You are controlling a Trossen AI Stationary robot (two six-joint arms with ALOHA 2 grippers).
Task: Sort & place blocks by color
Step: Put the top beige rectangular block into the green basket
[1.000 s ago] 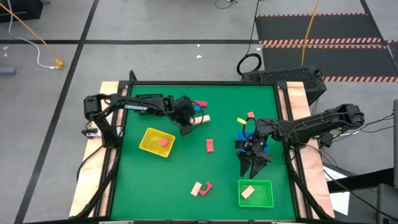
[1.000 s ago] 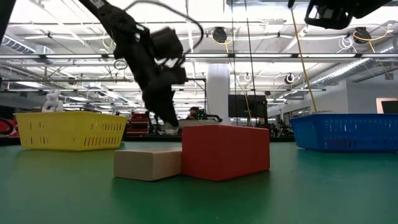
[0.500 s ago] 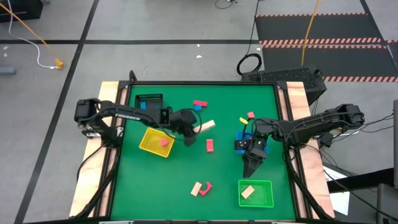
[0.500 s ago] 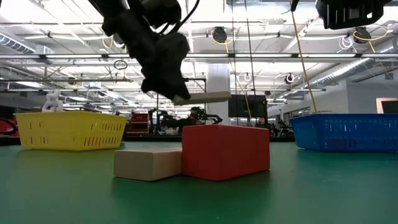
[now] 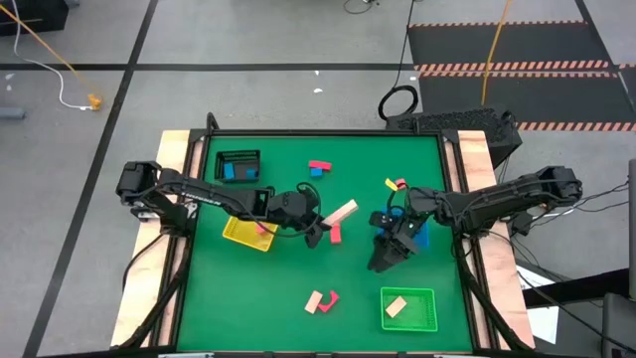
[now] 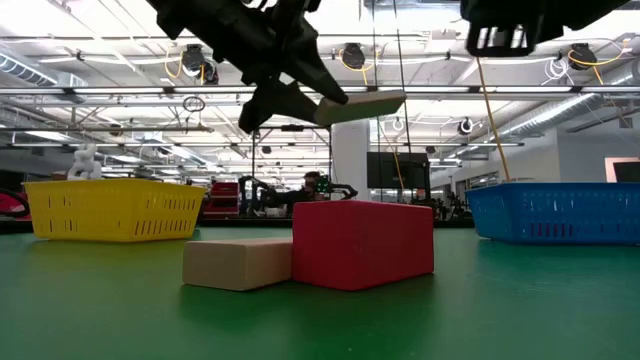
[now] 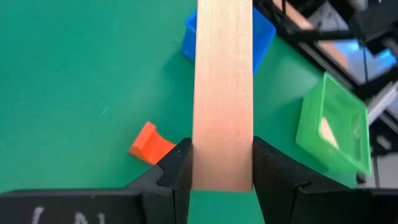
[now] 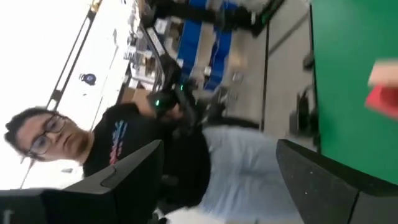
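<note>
Tan bar (image 5: 342, 212) newly lifted, mid-table.

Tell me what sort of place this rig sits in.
Likely a big open industrial lab or workshop: the low view shows a high ceiling with exposed beams and hanging lights, the high view a bare concrete floor with cables around the green table.

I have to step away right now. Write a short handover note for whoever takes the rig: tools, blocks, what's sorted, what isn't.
Left tool: shut on the tan bar, held above mid-table.
Right tool: open, empty, beside the blue tray.
Done: a tan block in the green tray, a red block in the yellow tray, two blue blocks in the black tray.
Left: the held bar, probably for the green tray; loose red blocks at far centre and mid-table; the tan-and-red pair near the front edge; small pieces by the right arm.
</note>
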